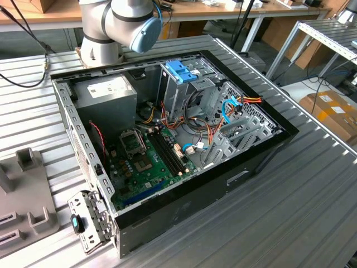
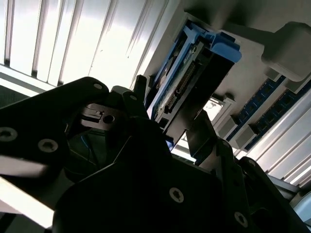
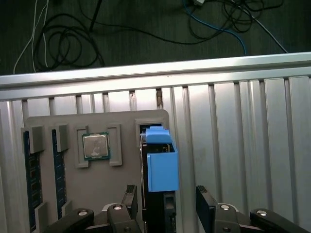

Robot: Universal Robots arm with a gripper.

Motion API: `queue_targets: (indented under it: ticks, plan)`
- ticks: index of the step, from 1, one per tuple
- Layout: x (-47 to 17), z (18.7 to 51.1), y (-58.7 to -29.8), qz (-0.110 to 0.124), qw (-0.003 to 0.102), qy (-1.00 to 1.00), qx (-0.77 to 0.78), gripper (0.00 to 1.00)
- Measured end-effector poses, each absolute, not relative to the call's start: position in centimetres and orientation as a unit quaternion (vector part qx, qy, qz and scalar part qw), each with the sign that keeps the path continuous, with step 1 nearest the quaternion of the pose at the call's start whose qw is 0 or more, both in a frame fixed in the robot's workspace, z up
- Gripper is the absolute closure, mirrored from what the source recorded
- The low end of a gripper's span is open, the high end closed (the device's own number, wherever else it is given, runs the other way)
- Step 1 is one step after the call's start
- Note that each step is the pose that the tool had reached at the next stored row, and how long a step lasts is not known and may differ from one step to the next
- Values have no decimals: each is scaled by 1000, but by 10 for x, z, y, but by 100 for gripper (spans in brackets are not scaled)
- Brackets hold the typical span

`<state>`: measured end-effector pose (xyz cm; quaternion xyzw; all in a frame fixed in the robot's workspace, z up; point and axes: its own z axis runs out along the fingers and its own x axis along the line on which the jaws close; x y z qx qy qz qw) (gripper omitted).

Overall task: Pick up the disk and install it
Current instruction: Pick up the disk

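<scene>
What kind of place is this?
Probably a robotics lab or workshop. A robot arm stands by an open computer case on a ribbed metal table, with a workbench and a cardboard box nearby.

In the exterior view, the upper edge is cutting off the arm (image 1: 120, 22) above its blue-capped joint. The exterior view's left edge is cropping the grey tray (image 1: 28, 187) lying on the surface (image 1: 290, 212). In the first wrist view, the lower edge is cutting through the disk (image 3: 160, 162), both fingers (image 3: 205, 206) flanking it and the blue memory strips (image 3: 27, 174), so the disk's seating in the tray is lying out of sight. Lettering on the square chip (image 3: 95, 145) is reading too small. In the second wrist view, dark finger linkage is covering the disk's (image 2: 194, 73) near end.
</scene>
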<state>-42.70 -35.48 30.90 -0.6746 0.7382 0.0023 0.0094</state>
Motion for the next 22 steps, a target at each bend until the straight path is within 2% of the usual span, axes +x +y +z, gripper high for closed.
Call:
queue_targets:
  ticks: [20, 21, 22]
  plan:
    - [-425, 308, -355, 2, 9, 738, -675, 40]
    - [-425, 308, -355, 2, 9, 738, -675, 41]
    - [-425, 308, -355, 2, 9, 738, -675, 48]
